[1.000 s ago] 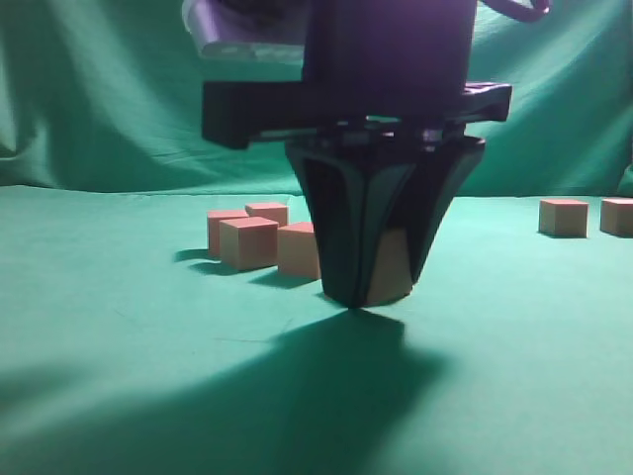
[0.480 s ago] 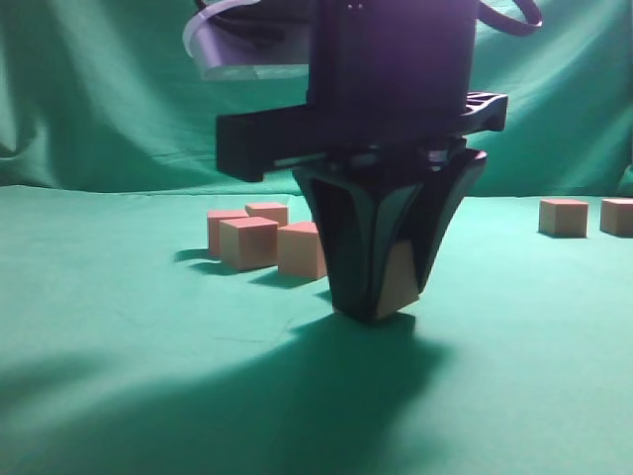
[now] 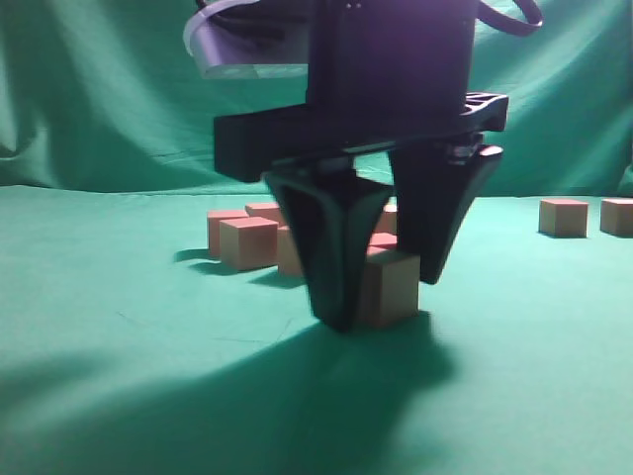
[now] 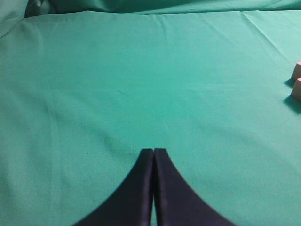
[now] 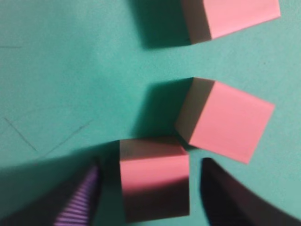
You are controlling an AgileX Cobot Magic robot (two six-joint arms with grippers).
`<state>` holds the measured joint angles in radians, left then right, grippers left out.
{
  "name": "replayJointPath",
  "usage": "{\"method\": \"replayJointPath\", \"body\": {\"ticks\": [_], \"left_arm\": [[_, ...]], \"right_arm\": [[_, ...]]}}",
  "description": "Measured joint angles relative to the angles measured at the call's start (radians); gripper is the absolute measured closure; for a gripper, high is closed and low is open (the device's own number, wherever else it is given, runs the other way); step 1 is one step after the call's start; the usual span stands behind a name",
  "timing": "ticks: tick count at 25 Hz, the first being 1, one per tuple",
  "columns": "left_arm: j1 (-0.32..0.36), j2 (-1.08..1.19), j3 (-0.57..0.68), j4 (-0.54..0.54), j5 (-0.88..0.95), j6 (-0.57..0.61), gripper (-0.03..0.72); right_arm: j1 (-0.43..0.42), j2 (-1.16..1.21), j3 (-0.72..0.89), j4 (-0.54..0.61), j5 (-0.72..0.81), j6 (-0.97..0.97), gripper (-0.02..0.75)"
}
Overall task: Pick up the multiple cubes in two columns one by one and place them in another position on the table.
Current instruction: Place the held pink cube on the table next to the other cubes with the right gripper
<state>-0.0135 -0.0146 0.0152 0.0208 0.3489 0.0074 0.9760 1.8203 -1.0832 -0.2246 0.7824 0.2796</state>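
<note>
A: Cubes sit in clusters on the green worktop. How much room is around the right hand?

B: Plenty in front and to the left; bare cloth. Behind it a group of cubes stands near, and two more rest well apart at the far right.

A: And the hand itself?

B: Fingers apart, straddling one cube that rests flat on the cloth; gaps show on both sides in the right wrist view.

A: Its orientation?

B: Pink top up, no long axis. That view also shows a rotated neighbour touching its corner.

A: The left hand?

B: Fingers pressed together over bare cloth, two cubes at the right edge.
</note>
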Motion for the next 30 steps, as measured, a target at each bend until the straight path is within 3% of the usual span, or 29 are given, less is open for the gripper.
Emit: {"method": "replayJointPath", "body": {"ticks": [2, 5, 12, 13, 18, 21, 27, 30], "left_arm": [[0.0, 0.0, 0.0, 0.0, 0.0, 0.0, 0.688], [0.0, 0.0, 0.0, 0.0, 0.0, 0.0, 0.688], [0.0, 0.0, 0.0, 0.0, 0.0, 0.0, 0.688], [0.0, 0.0, 0.0, 0.0, 0.0, 0.0, 0.688], [0.0, 0.0, 0.0, 0.0, 0.0, 0.0, 0.688], [0.0, 0.0, 0.0, 0.0, 0.0, 0.0, 0.688], [0.0, 0.0, 0.0, 0.0, 0.0, 0.0, 0.688], [0.0, 0.0, 0.0, 0.0, 0.0, 0.0, 0.688]], "right_arm": [[0.0, 0.0, 0.0, 0.0, 0.0, 0.012, 0.194], [0.0, 0.0, 0.0, 0.0, 0.003, 0.017, 0.092], [0.0, -0.015, -0.044, 0.0, 0.13, 0.021, 0.108], [0.0, -0.031, -0.054, 0.0, 0.155, 0.021, 0.162], [0.0, -0.149, -0.111, -0.033, 0.254, 0.024, 0.162], [0.0, -0.189, -0.14, -0.121, 0.337, 0.068, 0.162], [-0.021, -0.225, -0.166, -0.446, 0.428, 0.272, 0.162], [-0.097, -0.237, -0.167, -0.473, 0.427, 0.314, 0.162]]}}
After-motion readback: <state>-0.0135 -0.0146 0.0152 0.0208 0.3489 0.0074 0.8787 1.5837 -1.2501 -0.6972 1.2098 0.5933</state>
